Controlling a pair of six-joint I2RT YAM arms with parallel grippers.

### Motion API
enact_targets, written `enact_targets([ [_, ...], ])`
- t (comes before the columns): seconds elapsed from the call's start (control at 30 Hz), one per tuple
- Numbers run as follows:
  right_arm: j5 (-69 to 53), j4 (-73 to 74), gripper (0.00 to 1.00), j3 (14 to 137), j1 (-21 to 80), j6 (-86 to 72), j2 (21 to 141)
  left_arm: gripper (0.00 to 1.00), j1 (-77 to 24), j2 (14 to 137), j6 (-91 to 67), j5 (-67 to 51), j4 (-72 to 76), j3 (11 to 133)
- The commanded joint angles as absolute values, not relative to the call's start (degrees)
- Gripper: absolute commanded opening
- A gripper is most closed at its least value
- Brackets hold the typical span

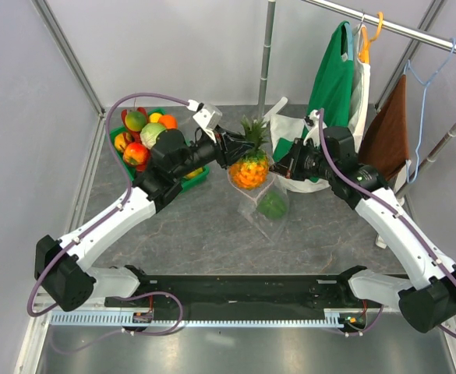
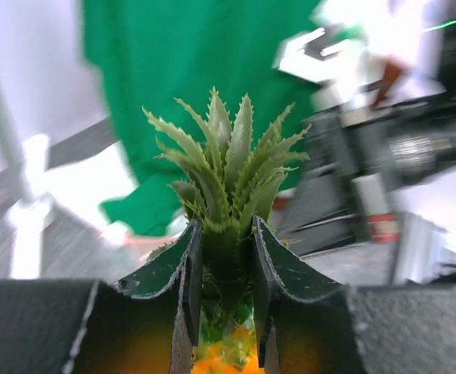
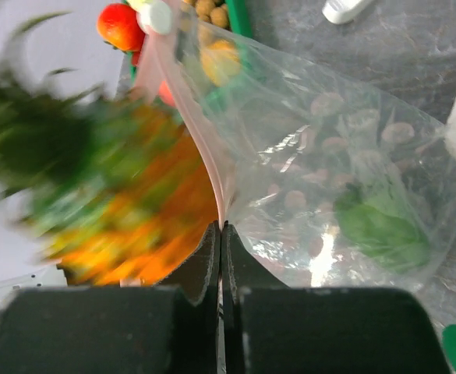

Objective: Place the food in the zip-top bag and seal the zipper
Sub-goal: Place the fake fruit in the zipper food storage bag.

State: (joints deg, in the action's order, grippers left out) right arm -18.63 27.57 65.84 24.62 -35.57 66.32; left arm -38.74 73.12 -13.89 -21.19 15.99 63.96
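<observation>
My left gripper (image 1: 229, 148) is shut on the green crown of a toy pineapple (image 1: 249, 167) and holds it at the mouth of the zip-top bag (image 1: 263, 209). The crown shows between the fingers in the left wrist view (image 2: 226, 187). My right gripper (image 1: 284, 166) is shut on the bag's pink zipper strip (image 3: 200, 148) and holds that edge up. The clear dotted bag (image 3: 344, 179) has a green pepper (image 3: 383, 230) inside, also in the top view (image 1: 272, 205). The pineapple is a blurred orange mass in the right wrist view (image 3: 134, 210).
A green tray (image 1: 197, 178) at the back left holds several toy fruits (image 1: 144, 134). A metal pole (image 1: 266, 54) stands behind the bag. A clothes rail (image 1: 399, 29) at the right carries a green garment (image 1: 334, 86), a brown one (image 1: 388, 128) and hangers.
</observation>
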Motion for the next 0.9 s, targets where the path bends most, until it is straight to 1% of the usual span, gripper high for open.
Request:
enact_targets([
  [0.0,-21.0,24.0,0.0,68.29,24.52,-37.53,64.16,0.02,-39.37,70.84,-8.44,-6.7,13.02,62.75],
  [0.07,-21.44,23.73,0.0,68.29,24.52,-37.79,64.77,0.02,-40.16,71.19,-8.96,-1.44,9.34,63.89],
  [0.1,-21.62,23.56,0.0,68.2,24.61,-37.79,64.86,0.02,-40.51,71.45,-9.66,-0.62,8.1,64.42],
  [0.23,-21.71,22.24,0.0,67.94,24.52,-38.76,65.3,0.04,-44.46,70.32,-13.78,-1.49,6.77,65.39],
  [0.27,-21.88,21.8,0.0,68.03,24.52,-39.02,65.3,0.05,-45.17,70.14,-14.84,-1.67,6.51,65.48],
  [0.33,-22.06,21.27,0.0,68.11,24.61,-39.46,65.3,0.12,-46.14,69.79,-18.43,-2.63,2.92,66.18],
  [0.37,-21.89,21.27,0.0,68.38,24.44,-39.38,65.3,0.23,-46.23,69.44,-19.33,-2.64,1.25,66.36],
  [0.43,-22.06,21.36,0.0,68.64,24.35,-39.2,64.87,0.39,-46.14,67.95,-19.43,-2.02,-3.68,66.36],
  [0.47,-22.06,21.36,0.0,68.64,24.35,-39.03,64.6,0.43,-46.06,67.07,-18.9,-1.5,-4.82,66.1],
  [0.5,-22.06,21.36,0.0,68.64,24.26,-38.94,64.08,0.5,-45.97,66.1,-18.37,-1.06,-5.88,65.75],
  [0.57,-22.24,21.36,0.0,68.64,24.17,-38.67,63.63,0.58,-44.3,63.39,-17.67,-1.49,-9.13,65.74],
  [0.6,-22.41,21.27,0.0,68.64,24.08,-38.67,63.37,0.66,-43.25,62.5,-18.45,-2.02,-10.36,66.44],
  [0.67,-22.59,21.27,0.0,68.64,24.17,-38.67,63.19,0.71,-40.0,60.31,-19.07,-3.95,-14.23,67.06],
  [0.7,-22.67,21.18,0.0,68.56,24.08,-38.5,63.19,0.76,-38.6,59.42,-19.25,-4.48,-15.2,66.97],
  [0.77,-22.85,21.1,0.0,68.64,24.0,-38.41,63.19,0.76,-38.15,56.88,-18.64,-5.8,-18.18,65.84],
  [0.83,-22.94,20.92,0.0,68.82,23.91,-38.41,63.19,0.72,-38.14,55.64,-18.89,-6.32,-19.94,63.38],
  [0.87,-22.94,20.83,0.0,68.99,23.99,-38.23,63.28,0.69,-38.14,55.46,-18.98,-6.5,-21.08,62.76],
])
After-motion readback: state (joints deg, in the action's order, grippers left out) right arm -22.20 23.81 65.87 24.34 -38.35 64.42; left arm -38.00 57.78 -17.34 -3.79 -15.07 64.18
